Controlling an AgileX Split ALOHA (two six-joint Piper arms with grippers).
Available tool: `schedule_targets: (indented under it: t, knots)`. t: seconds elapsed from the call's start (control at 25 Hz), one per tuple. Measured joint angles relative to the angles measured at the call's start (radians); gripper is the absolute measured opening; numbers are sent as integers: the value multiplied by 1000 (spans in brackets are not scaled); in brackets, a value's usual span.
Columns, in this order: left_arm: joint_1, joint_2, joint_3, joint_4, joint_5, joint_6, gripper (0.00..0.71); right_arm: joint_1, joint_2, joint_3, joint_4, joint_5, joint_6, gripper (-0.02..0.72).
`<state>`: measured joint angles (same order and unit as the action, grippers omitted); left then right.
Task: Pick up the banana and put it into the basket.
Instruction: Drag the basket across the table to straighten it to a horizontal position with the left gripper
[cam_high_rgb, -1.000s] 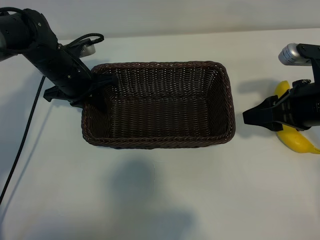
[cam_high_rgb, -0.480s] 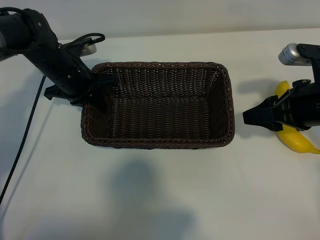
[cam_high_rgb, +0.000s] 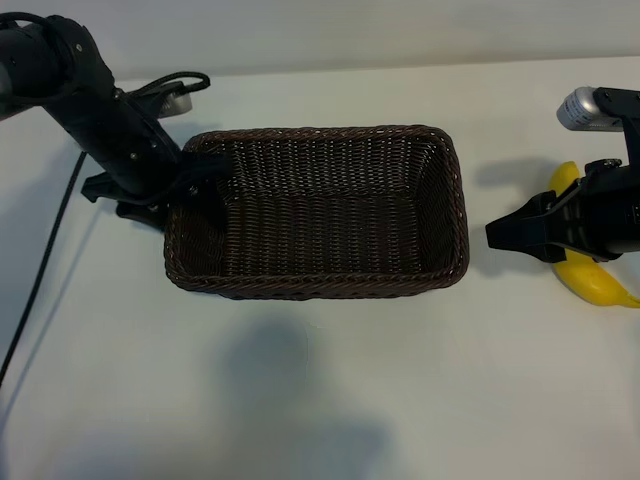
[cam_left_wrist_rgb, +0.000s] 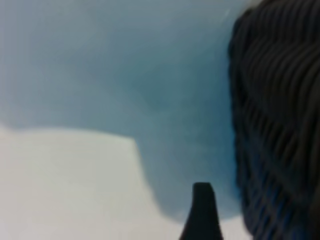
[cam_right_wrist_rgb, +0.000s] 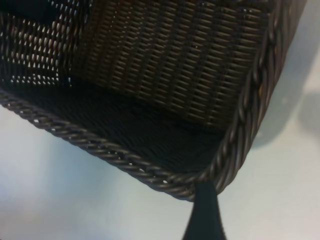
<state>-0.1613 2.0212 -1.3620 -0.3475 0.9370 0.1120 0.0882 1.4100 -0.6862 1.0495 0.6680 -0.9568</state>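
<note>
left gripper (cam_high_rgb: 192, 185) at the basket (cam_high_rgb: 330, 285)'s left end wall, just let go of the rim, basket nudged slightly rightward since a moment ago; how wide the fingers now stand not clear. right gripper (cam_high_rgb: 500, 236) spread open and empty, unmoved, hovering between basket and banana (cam_high_rgb: 590, 282). banana lying on the worktop (cam_high_rgb: 330, 400) to the basket's right, partly under the right arm. nothing between banana and basket but that arm; pickup not yet begun.
</note>
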Motion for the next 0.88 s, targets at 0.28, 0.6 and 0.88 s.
schedule_targets:
  t: [0.28,0.6,0.88]
  knots:
    - [0,0,0,45,22,-18,569,0,0,0,0,0,0,569]
    - [0,0,0,44,32,13,505,0,0,0,0,0,0,569]
    - [0,0,0,42,64,15,624,0,0,0,0,0,0,569]
